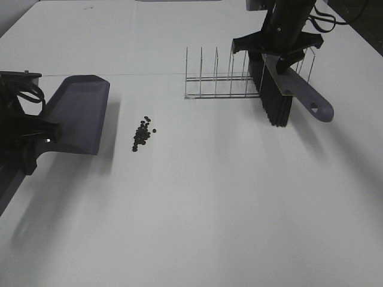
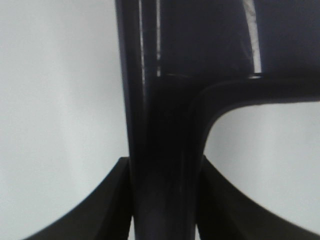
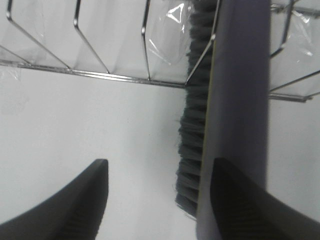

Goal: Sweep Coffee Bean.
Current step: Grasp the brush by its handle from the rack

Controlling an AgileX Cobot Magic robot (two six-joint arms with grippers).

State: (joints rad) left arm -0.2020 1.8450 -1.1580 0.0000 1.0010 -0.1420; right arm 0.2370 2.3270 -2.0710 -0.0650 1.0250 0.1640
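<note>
Left pincer (image 2: 164, 167) clenched on dustpan (image 1: 78, 113) handle; coffee bean (image 1: 142, 133) cluster scattered on counter (image 1: 209, 197) just past pan's edge. Right pincer (image 3: 160, 167) released, fingers spread, brush (image 3: 237, 100) set against one finger, wire rack (image 1: 215, 78) just beyond; coffee bean well apart from it

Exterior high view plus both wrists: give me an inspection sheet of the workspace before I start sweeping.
Surface: white table, plain.
Job's things: coffee beans in a loose cluster just right of the dustpan, not touching it; brush bristles down at the right end of the rack.
Clutter: wire rack on the far side of the table.
Grippers: left gripper shut on the dustpan's handle; right gripper open, jaws straddling the brush.
Cables: black cables looped at the left arm, more behind the right arm.
Surroundings: dark strip beyond the far right edge; otherwise nothing seen.
</note>
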